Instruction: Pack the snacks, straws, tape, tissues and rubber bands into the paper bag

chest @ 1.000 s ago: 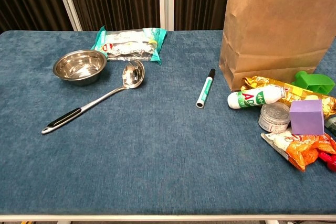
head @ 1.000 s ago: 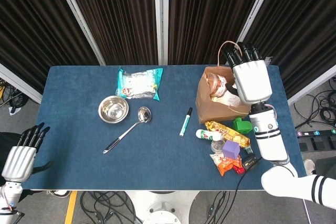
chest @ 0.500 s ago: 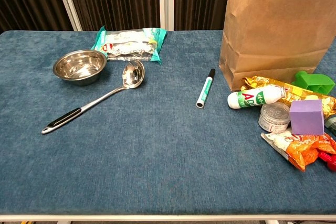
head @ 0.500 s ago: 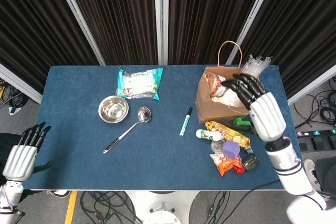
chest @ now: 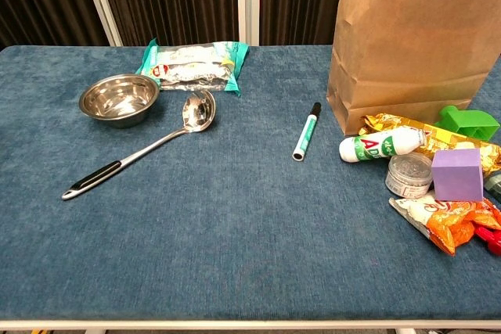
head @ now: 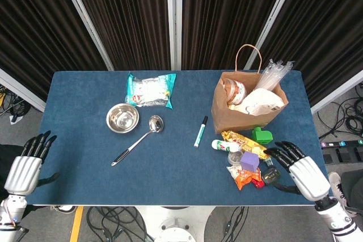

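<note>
Paper bag: we see it upright at the desk's right rear, straws sticking out. Snack packets lie in front of it. Right hand: beside them, fingers spread, empty. Left hand: off the desk's left front corner, fingers extended, empty.

Blue table bears paper bag, bowl, perhaps snacks.

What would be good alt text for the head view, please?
A brown paper bag stands upright on a blue table, straws poking out, with snacks piled in front of it. The right hand hovers open beside the pile; a metal bowl and ladle lie left.
</note>
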Controlling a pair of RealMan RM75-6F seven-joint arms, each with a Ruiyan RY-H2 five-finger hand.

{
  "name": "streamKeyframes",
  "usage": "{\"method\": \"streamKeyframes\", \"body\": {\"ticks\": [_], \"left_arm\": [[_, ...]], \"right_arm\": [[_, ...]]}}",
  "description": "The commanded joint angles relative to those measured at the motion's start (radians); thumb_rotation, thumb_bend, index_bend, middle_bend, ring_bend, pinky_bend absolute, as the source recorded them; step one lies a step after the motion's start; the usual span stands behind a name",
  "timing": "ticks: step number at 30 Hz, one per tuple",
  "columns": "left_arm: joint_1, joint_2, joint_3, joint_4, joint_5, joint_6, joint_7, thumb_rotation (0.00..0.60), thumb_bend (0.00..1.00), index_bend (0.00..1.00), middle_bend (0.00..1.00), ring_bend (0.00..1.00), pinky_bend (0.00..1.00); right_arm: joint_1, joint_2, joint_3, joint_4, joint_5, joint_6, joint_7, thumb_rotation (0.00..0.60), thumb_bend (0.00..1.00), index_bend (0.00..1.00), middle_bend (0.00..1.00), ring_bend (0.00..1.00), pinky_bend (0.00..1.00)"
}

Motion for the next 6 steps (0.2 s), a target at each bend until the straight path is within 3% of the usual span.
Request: {"method": "streamKeyframes", "body": {"ticks": [1, 6], "left_arm": [[-0.001, -0.002, 0.001, -0.002, 0.002, -0.001, 0.004, 0.600, 0.16, 0.07, 0.05, 0.00, 0.12], [-0.002, 0.000, 0.001, -0.017, 0.004, 0.000, 0.019, 0.600, 0.16, 0.07, 0.05, 0.00, 0.12]], "right_arm": [[-0.087, -0.093, -0.037, 0.155, 0.057, 0.023, 0.103, 0.600, 0.00, 0.20, 0.23, 0.12, 0.15], [-0.127, -0.147, -0.024, 0.270, 0.093, 0.045, 0.164, 0.600, 0.00, 0.20, 0.23, 0.12, 0.15]]}}
